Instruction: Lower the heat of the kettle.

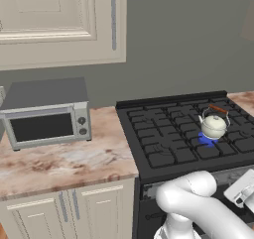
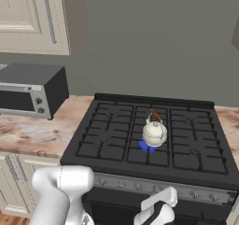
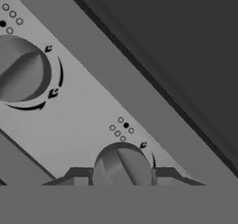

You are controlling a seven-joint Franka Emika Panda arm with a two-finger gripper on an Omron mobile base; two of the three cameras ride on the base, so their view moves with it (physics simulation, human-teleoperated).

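Observation:
The cream-white kettle (image 1: 214, 125) (image 2: 154, 132) stands upright on a middle burner of the black stove (image 1: 163, 134) (image 2: 112, 140), and a blue flame (image 1: 207, 140) (image 2: 147, 147) shows under it. My gripper (image 3: 122, 177) is low at the stove's front control panel (image 3: 93, 121). Its two fingertips (image 3: 76, 176) press against both sides of a round grey knob (image 3: 122, 165). A second, larger-looking knob (image 3: 21, 69) sits up and to the left in the hand view. In the right base view my hand (image 2: 156, 205) is pressed to the panel below the kettle.
A silver toaster oven (image 1: 47, 121) (image 2: 30, 91) rests on the marble counter (image 1: 64, 158) left of the stove. Cream wall cabinets (image 1: 59, 22) hang above it. The dark oven door (image 3: 186, 46) lies beyond the panel in the hand view.

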